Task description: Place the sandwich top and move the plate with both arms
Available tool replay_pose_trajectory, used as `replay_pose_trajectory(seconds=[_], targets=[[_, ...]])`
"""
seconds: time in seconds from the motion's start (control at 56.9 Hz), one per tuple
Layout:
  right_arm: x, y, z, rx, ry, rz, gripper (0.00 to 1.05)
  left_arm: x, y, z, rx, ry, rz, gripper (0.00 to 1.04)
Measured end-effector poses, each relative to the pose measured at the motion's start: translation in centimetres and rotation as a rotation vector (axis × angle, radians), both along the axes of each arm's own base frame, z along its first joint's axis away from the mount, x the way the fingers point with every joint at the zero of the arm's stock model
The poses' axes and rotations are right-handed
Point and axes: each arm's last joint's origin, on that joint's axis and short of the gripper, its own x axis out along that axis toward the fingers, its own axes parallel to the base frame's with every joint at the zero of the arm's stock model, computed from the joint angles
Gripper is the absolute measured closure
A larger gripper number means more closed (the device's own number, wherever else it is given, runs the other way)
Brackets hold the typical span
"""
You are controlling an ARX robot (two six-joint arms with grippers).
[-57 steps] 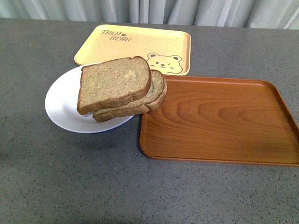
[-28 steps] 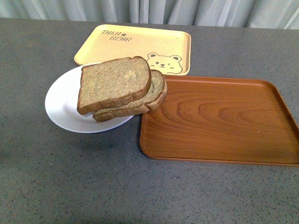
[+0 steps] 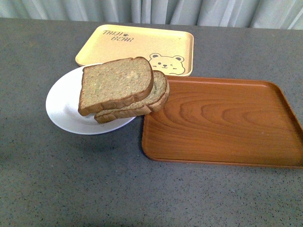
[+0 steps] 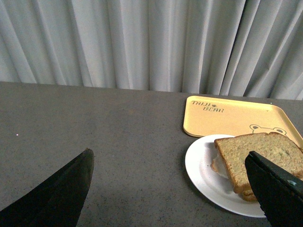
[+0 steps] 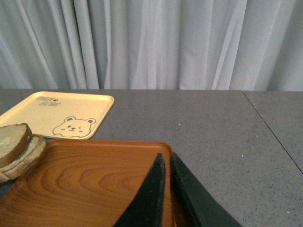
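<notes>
The sandwich top [image 3: 116, 84], a squarish speckled brown slice, lies on a second slice [image 3: 158, 92] on the white plate [image 3: 61, 106]. The stack hangs over the plate's right edge toward the wooden tray. Neither arm shows in the front view. In the left wrist view my left gripper [image 4: 170, 158] is open and empty, its fingers wide apart, with the plate [image 4: 201, 165] and the sandwich top [image 4: 258, 153] ahead near one finger. In the right wrist view my right gripper [image 5: 166, 156] is shut and empty over the wooden tray's far corner; the bread [image 5: 16, 144] shows at the picture's left edge.
A brown wooden tray [image 3: 222, 120] lies right of the plate, its left rim touching the bread stack. A yellow bear tray [image 3: 137, 47] lies behind the plate. Grey table all round; a grey curtain hangs behind the table's far edge.
</notes>
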Motion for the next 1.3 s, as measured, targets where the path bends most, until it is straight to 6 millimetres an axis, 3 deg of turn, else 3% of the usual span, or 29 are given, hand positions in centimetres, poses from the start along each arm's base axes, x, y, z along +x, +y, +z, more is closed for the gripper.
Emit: replay_pose_trajectory(seconds=[0.035,0.105,0.193,0.281,0.351,0.422,0.457,0.562,0.878,1.3], targets=[[0.0,0.0,0.0,0.000,0.000,0.000,0.79,0.0,0.0,0.0,-0.010,0.008,-0.015,0.09],[0.0,0.0,0.0,0.000,0.000,-0.002,0.65,0.3,0.0,0.2,-0.184,0.236,-0.217,0.09],[0.0,0.0,0.0,0.000,-0.001,0.001,0.51,2.5,-0.2,1.7,-0.377,0.338,-0.358,0.09],[0.0,0.0,0.0,0.000,-0.001,0.000,0.26,7.4,0.2,3.7,-0.513,0.326,-0.357,0.09],[0.0,0.0,0.0,0.000,-0.001,0.000,0.08,11.7,0.3,2.7,-0.609,0.371,-0.323,0.09],[0.0,0.0,0.0,0.000,-0.001,0.001,0.09,14.4,0.5,0.9,-0.682,0.413,-0.282,0.09],[0.0,0.0,0.0,0.000,-0.001,0.000,0.09,15.8,0.7,-0.8,-0.740,0.452,-0.248,0.09],[0.0,0.0,0.0,0.000,-0.001,0.000,0.09,17.7,1.1,-3.5,-0.827,0.499,-0.194,0.09],[0.0,0.0,0.0,0.000,-0.001,0.000,0.09,18.8,2.0,-8.0,-0.942,0.562,-0.086,0.09],[0.0,0.0,0.0,0.000,-0.001,0.000,0.09,20.2,0.1,-12.2,-1.061,0.639,-0.042,0.09]])
